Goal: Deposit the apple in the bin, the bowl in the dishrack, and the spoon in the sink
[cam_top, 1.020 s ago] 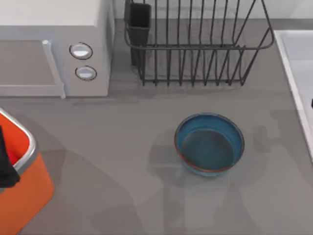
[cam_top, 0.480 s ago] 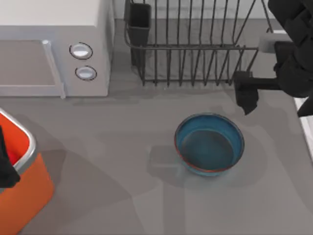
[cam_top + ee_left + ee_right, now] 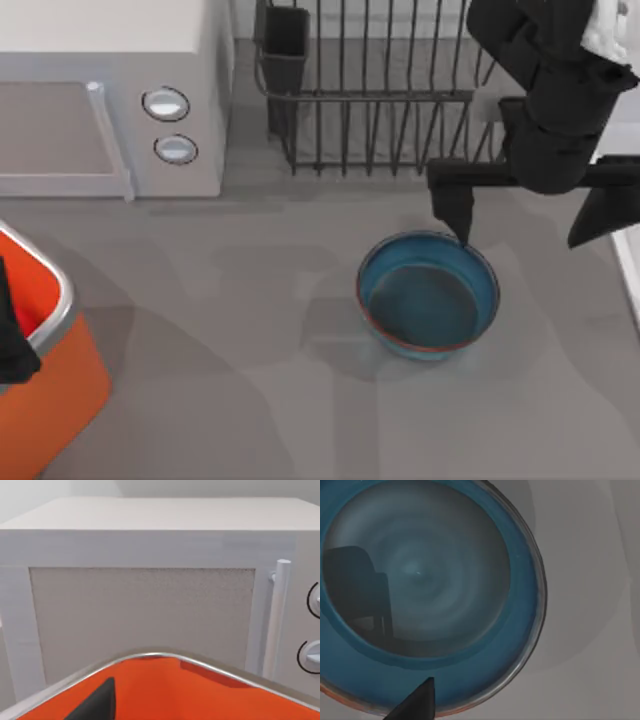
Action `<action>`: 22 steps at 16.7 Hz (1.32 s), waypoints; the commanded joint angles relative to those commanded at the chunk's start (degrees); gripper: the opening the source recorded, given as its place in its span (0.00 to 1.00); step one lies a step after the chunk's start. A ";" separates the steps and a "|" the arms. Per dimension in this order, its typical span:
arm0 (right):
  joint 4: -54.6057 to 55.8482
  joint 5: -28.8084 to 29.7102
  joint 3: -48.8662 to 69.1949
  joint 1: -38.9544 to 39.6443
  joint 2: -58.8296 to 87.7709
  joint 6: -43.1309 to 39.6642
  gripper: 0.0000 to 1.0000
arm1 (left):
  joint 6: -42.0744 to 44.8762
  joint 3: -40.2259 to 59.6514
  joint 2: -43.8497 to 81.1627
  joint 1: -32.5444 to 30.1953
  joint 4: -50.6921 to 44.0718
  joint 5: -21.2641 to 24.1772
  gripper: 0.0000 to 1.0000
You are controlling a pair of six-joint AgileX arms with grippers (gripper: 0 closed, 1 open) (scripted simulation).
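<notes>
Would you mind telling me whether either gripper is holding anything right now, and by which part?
Nothing is held. The right gripper hangs open above the far rim of the bowl, not gripping it. The left gripper sits over the bin; whether it holds anything cannot be told.

Light: even, bright | shadows: soft on table (image 3: 250,400) – perhaps several lamps | blur: slight

Overhead camera looks down; right wrist camera, close above, shares the bowl (image 3: 428,295) (image 3: 427,595).
</notes>
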 joint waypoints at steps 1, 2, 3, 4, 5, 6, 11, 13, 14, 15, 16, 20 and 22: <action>0.00 0.00 0.00 0.00 0.00 0.00 1.00 | 0.00 0.00 0.00 0.00 0.00 0.00 1.00; 0.00 0.00 0.00 0.00 0.00 0.00 1.00 | 0.00 0.00 0.00 0.00 0.00 0.00 1.00; 0.14 -0.03 -0.16 -0.30 -0.15 -0.06 1.00 | 0.00 0.00 0.00 0.00 0.00 0.00 1.00; 0.32 -0.02 -0.32 -0.26 -0.05 -0.08 1.00 | 0.00 0.00 0.00 0.00 0.00 0.00 1.00; 1.07 -0.01 -1.00 -0.20 0.20 -0.11 1.00 | 0.00 0.00 0.00 0.00 0.00 0.00 1.00; 2.44 0.00 -2.19 -0.16 0.58 -0.11 1.00 | 0.00 0.00 0.00 0.00 0.00 0.00 1.00; 16.06 0.02 -11.28 0.05 3.95 0.11 1.00 | 0.00 0.00 0.00 0.00 0.00 0.00 1.00; 19.76 0.03 -14.38 0.12 5.05 0.20 1.00 | 0.00 0.00 0.00 0.00 0.00 0.00 1.00; 20.70 0.04 -15.24 0.15 5.41 0.23 1.00 | 0.00 0.00 0.00 0.00 0.00 0.00 1.00; 21.02 0.04 -15.53 0.15 5.49 0.23 1.00 | 0.00 0.00 0.00 0.00 0.00 0.00 1.00; 21.02 0.04 -15.53 0.15 5.49 0.23 1.00 | 0.00 0.00 0.00 0.00 0.00 0.00 1.00; 21.02 0.04 -15.53 0.15 5.49 0.23 0.85 | 0.00 0.00 0.00 0.00 0.00 0.00 1.00; 21.02 0.04 -15.53 0.15 5.49 0.23 0.70 | 0.00 0.00 0.00 0.00 0.00 0.00 1.00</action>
